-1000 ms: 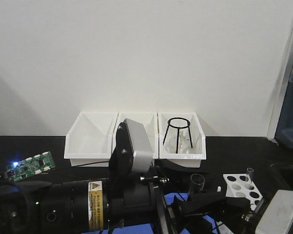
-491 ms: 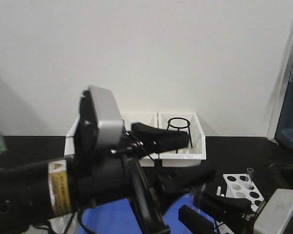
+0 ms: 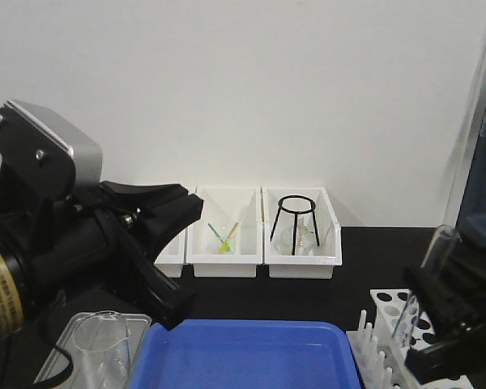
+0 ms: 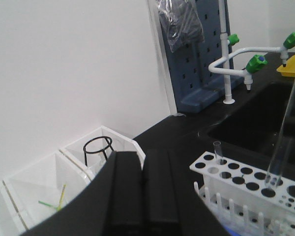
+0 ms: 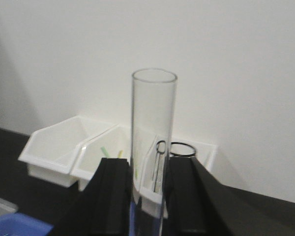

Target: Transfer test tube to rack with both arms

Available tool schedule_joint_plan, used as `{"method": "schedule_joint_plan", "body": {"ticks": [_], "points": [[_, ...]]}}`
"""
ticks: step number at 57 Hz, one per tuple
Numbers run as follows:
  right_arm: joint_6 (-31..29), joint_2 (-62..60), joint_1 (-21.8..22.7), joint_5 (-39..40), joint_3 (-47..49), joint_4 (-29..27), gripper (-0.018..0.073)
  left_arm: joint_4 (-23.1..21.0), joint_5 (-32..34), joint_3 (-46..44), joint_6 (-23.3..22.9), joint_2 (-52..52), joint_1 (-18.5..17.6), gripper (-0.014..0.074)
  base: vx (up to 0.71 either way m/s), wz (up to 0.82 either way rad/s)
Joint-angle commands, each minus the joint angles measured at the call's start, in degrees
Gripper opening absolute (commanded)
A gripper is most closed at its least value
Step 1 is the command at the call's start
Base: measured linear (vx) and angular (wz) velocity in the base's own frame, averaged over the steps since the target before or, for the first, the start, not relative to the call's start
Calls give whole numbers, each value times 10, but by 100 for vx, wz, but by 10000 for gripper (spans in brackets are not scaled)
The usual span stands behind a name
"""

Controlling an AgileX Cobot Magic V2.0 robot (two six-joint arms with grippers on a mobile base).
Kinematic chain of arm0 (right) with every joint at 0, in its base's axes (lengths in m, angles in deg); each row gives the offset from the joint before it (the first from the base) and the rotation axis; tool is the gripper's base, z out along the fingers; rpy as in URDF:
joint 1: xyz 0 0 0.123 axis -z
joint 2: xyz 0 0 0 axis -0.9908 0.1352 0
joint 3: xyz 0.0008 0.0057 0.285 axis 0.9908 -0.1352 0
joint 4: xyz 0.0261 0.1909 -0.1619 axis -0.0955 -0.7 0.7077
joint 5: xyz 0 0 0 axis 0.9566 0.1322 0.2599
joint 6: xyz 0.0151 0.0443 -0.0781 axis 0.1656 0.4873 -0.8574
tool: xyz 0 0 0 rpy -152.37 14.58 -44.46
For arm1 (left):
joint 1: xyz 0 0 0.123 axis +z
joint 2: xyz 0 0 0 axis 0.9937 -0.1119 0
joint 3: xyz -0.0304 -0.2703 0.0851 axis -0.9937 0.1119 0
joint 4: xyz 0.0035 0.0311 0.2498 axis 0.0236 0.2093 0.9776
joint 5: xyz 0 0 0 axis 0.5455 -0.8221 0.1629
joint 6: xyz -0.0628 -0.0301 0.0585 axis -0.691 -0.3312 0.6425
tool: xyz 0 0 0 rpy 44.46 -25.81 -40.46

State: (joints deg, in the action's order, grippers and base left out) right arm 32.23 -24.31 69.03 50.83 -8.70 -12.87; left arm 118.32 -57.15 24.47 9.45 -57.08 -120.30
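A slim clear test tube (image 3: 439, 243) is held upright, slightly tilted, by my right gripper (image 3: 422, 285), which is shut on its lower half. In the right wrist view the test tube (image 5: 153, 132) stands between the black fingers (image 5: 113, 191), open rim up. Its rounded bottom hangs just above the white rack (image 3: 385, 312) at the table's front right. In the left wrist view this held tube (image 4: 284, 129) leans over the rack (image 4: 219, 191), where a second tube (image 4: 217, 150) stands in a back hole. My left gripper (image 3: 196, 203) is raised at the left, shut and holding nothing; its fingers (image 4: 128, 191) press together.
Three white bins (image 3: 227, 263) line the back wall; the right one holds a black wire stand (image 3: 296, 215). A blue tray (image 3: 243, 356) lies at the front centre, a clear beaker (image 3: 101, 340) to its left. A sink (image 4: 265, 118) with green-tipped taps (image 4: 255, 61) lies beyond the rack.
My left arm has swung up and back to the left, off the middle of the view. My right gripper has moved sideways with the tube over the rack.
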Motion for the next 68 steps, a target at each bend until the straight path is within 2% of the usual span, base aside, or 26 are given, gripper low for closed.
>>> {"method": "schedule_joint_plan", "body": {"ticks": [1,8,14,32,38,68], "points": [[-13,-6,46,87,7,-25,-8,-8,5,-4,-5,16,-2,-8,0,0],[-9,-4,112,138,-30,-38,-8,-34,0,10,-5,16,-2,-7,0,0],[8,18,144,175,-41,-21,-8,-57,-5,11,-5,14,-2,-7,0,0],[49,181,145,284,25,55,-8,-61,-36,11,-4,13,-2,-7,0,0],[55,223,145,313,34,60,-8,-60,-55,11,-4,13,-2,-7,0,0],[48,314,145,286,33,86,-8,-60,-69,11,-4,13,-2,-7,0,0]]}}
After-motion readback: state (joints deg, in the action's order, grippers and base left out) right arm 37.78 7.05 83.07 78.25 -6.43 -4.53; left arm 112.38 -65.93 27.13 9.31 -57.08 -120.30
